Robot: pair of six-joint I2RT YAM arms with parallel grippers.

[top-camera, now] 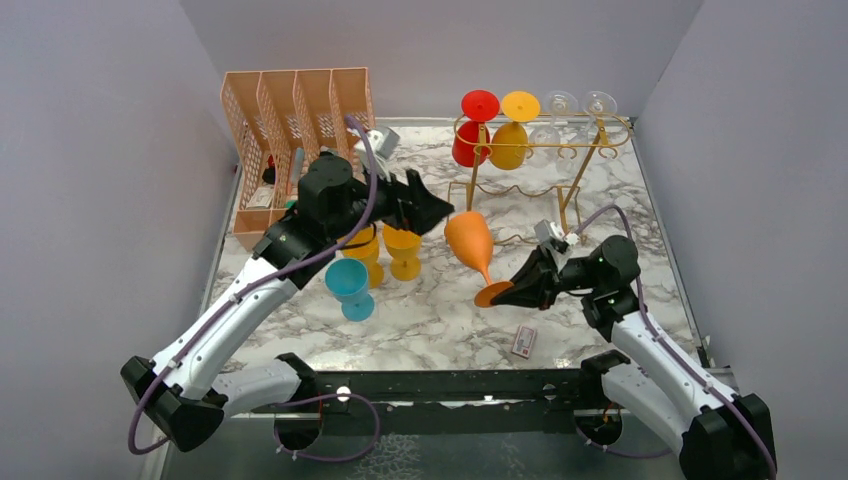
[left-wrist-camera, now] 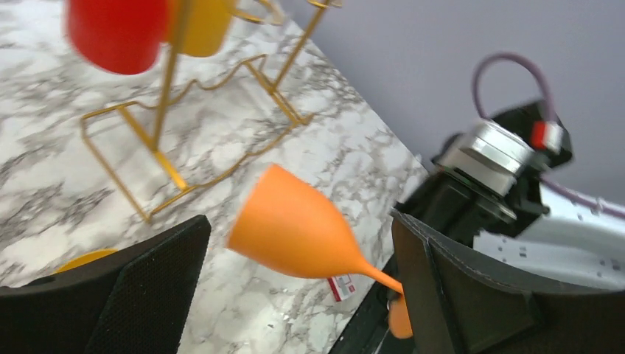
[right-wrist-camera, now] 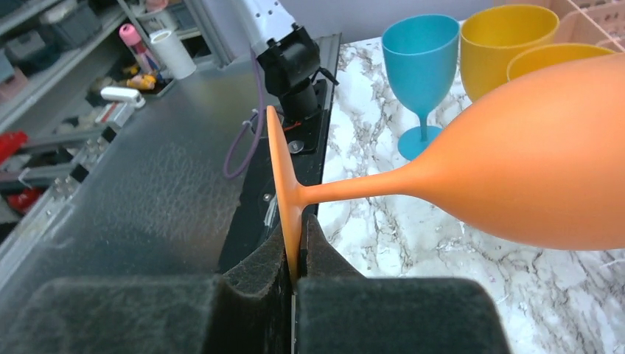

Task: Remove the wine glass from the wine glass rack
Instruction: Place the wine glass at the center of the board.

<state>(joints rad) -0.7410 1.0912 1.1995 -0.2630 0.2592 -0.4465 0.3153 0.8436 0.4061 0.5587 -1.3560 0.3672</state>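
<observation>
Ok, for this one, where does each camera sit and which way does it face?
Top external: fixed above and behind the bases, looking down over the table to the gold rack at the back; left arm and right arm show whole.
Left wrist: on the left arm, facing right toward the rack's base and the right arm; its open fingers frame the bottom.
Right wrist: on the right arm, facing left along the near edge; its end effector pinches the orange glass by its foot.
Shared: all three show the orange glass.
</observation>
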